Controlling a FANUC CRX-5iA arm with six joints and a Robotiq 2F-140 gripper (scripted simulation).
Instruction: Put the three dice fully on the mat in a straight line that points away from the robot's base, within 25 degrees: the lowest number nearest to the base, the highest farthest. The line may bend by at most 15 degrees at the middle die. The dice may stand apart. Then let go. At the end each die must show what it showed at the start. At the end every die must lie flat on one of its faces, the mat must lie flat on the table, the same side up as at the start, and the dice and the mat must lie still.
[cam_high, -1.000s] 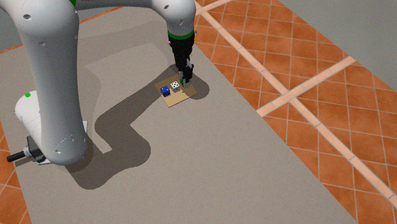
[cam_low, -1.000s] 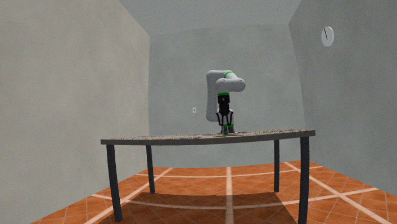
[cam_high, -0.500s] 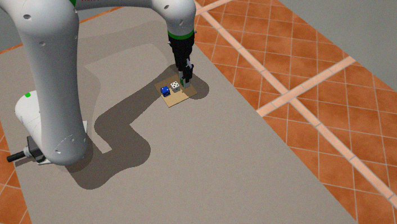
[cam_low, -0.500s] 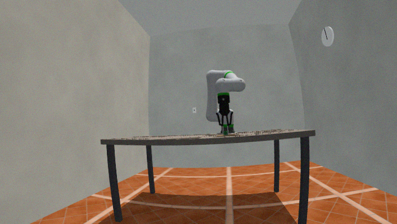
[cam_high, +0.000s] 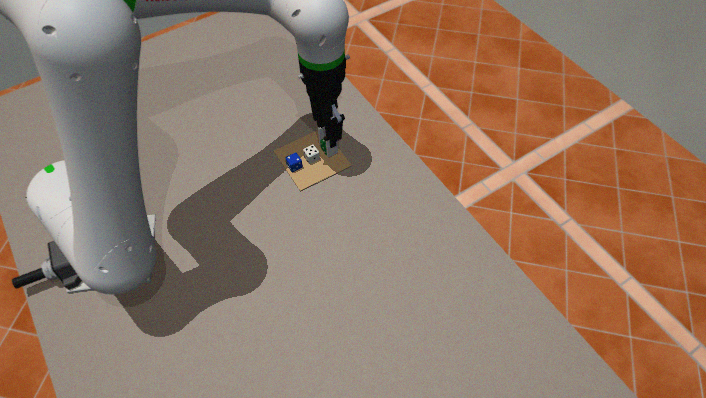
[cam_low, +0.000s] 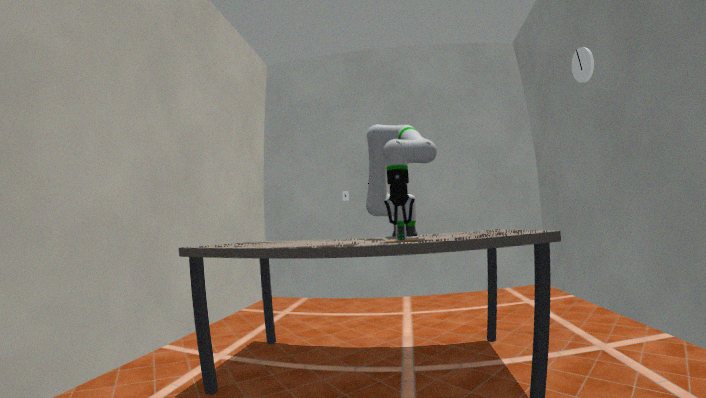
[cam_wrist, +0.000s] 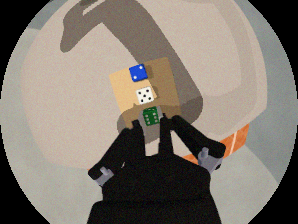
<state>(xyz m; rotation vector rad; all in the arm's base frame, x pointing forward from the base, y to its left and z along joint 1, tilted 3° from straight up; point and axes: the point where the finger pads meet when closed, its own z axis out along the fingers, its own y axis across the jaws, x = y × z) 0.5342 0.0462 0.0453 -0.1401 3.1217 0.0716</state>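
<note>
— From above, what's on the table (cam_high: 400, 300)?

— A tan mat (cam_high: 320, 175) lying toward the far edge, close to the long side that borders the tiled floor (cam_high: 575, 150). On it, a blue die (cam_high: 294, 161) nearest the robot's base (cam_high: 47, 200), and a white die (cam_high: 311, 153) just beside it, farther out. Can't read the pips for sure.

— And the third?

— A green die (cam_high: 324, 146), mostly hidden. The gripper (cam_high: 330, 148) is down over the mat's far part, fingers drawn in narrow and clamped on it.

— From across the room?

— The arm (cam_low: 380, 170) bends down over the tabletop (cam_low: 300, 246), right of middle. The gripper (cam_low: 405, 231) is low, at the surface, with green showing between its fingers. The mat is too thin to make out from here.

— The wrist camera?

— Looking down past the dark fingers: the green die (cam_wrist: 149, 116) pinched at the tips, then the white die (cam_wrist: 143, 95), then the blue die (cam_wrist: 137, 72), roughly in a row on the mat (cam_wrist: 120, 92). Whether green touches the mat, I can't tell.
</note>
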